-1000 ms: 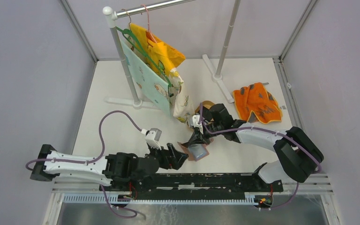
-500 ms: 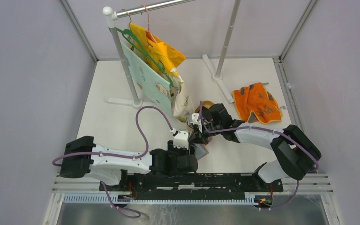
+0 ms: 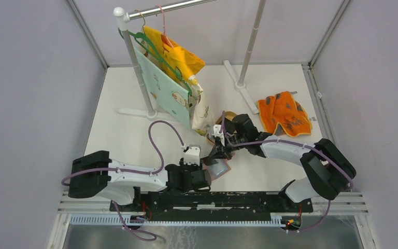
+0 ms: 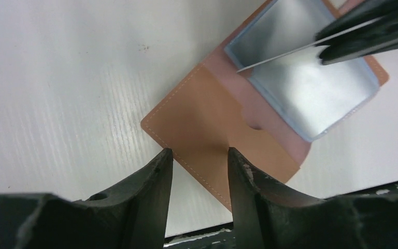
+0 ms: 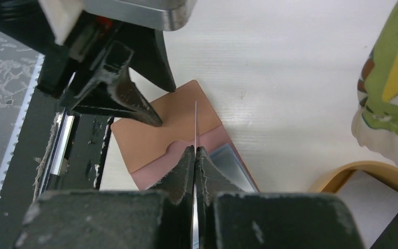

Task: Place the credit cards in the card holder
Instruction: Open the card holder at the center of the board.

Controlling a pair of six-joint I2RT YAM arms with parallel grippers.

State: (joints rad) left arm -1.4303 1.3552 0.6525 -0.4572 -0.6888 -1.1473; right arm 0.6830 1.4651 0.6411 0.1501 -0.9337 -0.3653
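Note:
The card holder (image 4: 207, 119) lies open on the white table: tan flap nearest me, pink lining, grey-blue pocket (image 4: 311, 93) beyond. My left gripper (image 4: 197, 155) stands open, its jaws partly closed, astride the tan flap's near corner, table showing between them. My right gripper (image 5: 195, 150) is shut on a credit card (image 5: 195, 122), seen edge-on as a thin pale line above the holder (image 5: 150, 135). From the left wrist view that card (image 4: 280, 56) hangs tilted over the pocket. From above, both grippers (image 3: 207, 174) (image 3: 222, 154) meet at the holder (image 3: 218, 168).
A tan oval dish (image 3: 229, 116) sits just behind the right gripper, its rim (image 5: 363, 174) close by. Clothes on hangers (image 3: 176, 78) hang from a rack at the back left. An orange patterned cloth (image 3: 284, 114) lies at the right. A black rail (image 3: 228, 199) runs along the near edge.
My left arm has come down to the holder's near corner and its jaws have narrowed from wide open. The right gripper has stayed over the holder, shut on the card.

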